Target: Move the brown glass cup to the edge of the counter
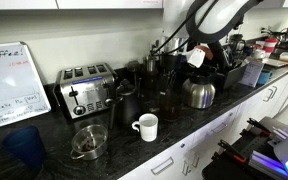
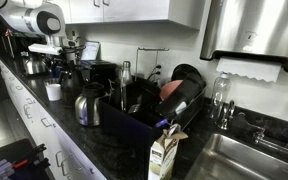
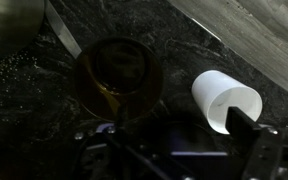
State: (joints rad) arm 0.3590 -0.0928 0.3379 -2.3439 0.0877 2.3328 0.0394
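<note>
Round see-through brown glass cup (image 3: 119,75) on speckled black stone counter (image 3: 19,105) (smooth white mug (image 3: 224,100) beside); fingers (image 3: 246,135) grip nothing.

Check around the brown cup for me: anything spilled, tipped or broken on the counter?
Some pale grains are spilled near it. The brown glass cup stands upright on the counter with no puddle or shards around it. The white mug beside it is upright too; its slant in the wrist view looks like camera angle.
</note>
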